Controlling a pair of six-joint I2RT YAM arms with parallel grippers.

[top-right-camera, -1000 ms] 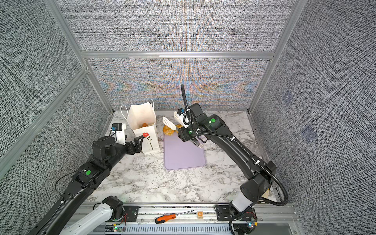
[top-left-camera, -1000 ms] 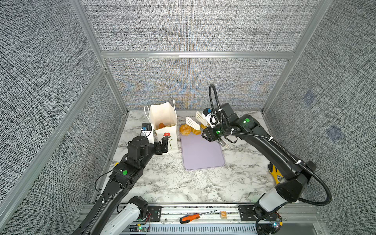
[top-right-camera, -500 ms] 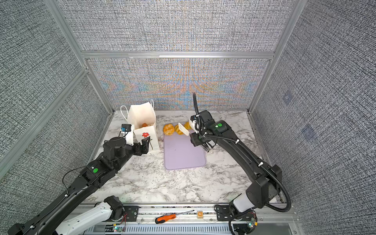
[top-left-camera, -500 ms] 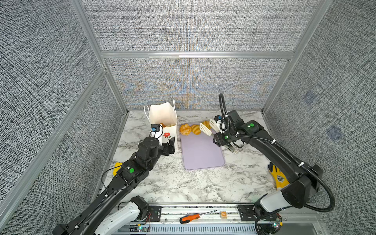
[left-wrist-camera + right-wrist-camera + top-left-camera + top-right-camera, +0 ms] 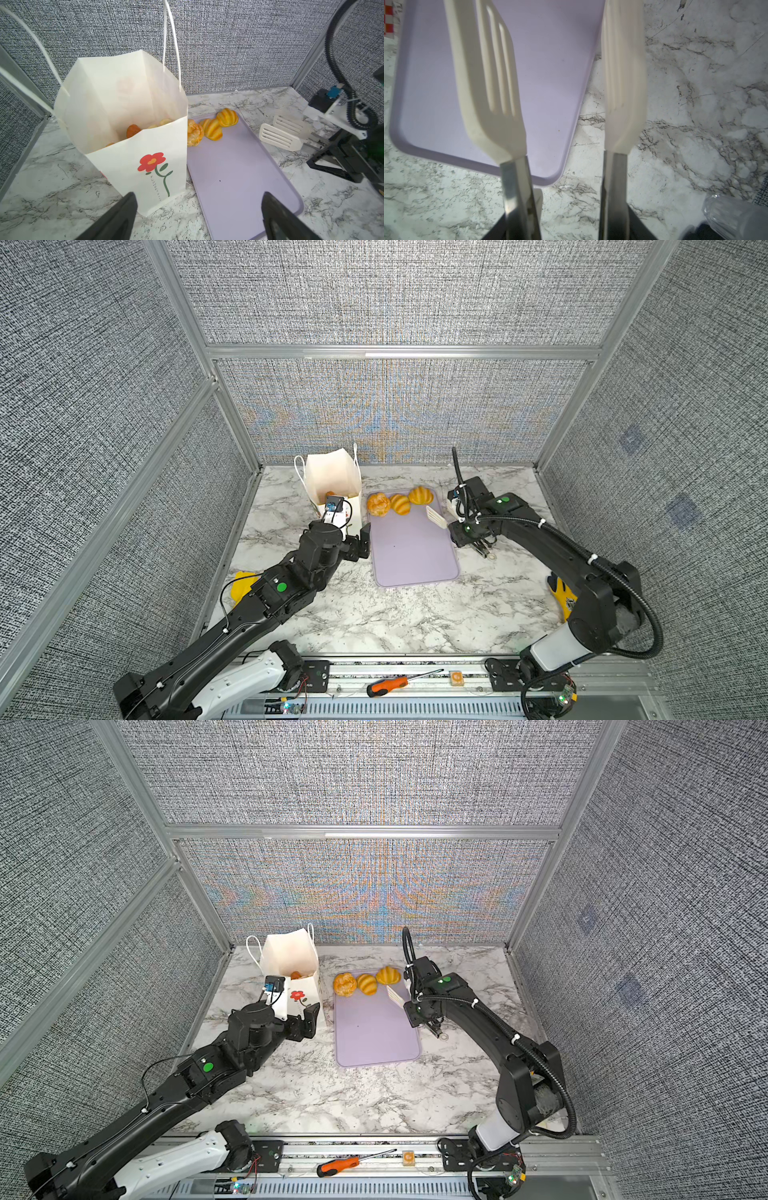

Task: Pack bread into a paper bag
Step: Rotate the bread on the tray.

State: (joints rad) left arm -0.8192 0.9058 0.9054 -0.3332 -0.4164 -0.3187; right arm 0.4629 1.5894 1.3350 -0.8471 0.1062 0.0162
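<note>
**While three rolls wait on the tray, the bag is already part-filled**

Though the desk [image 5: 415,614] carries little beyond one tray and one bag, that is enough to read the score: I'd judge the packing past halfway, with three pieces left to move. The lilac tray [image 5: 415,560] is bare except at its far end. Just beside it stands the paper bag [image 5: 135,166], upright, its mouth open. The left gripper [image 5: 198,205] hovers empty in front of the bag, fingers spread wide. The right gripper [image 5: 471,536] is closed on a pair of white tongs [image 5: 436,516]. Their slotted blades stand apart with nothing between them, at the tray's right edge, short of the food. Three pieces of bread [image 5: 400,504] huddle together on the tray. Several more lie at the bottom of the bag (an orange-brown pastry [image 5: 133,130] shows plainest; the near wall hides the rest, so I can't count them).
</note>
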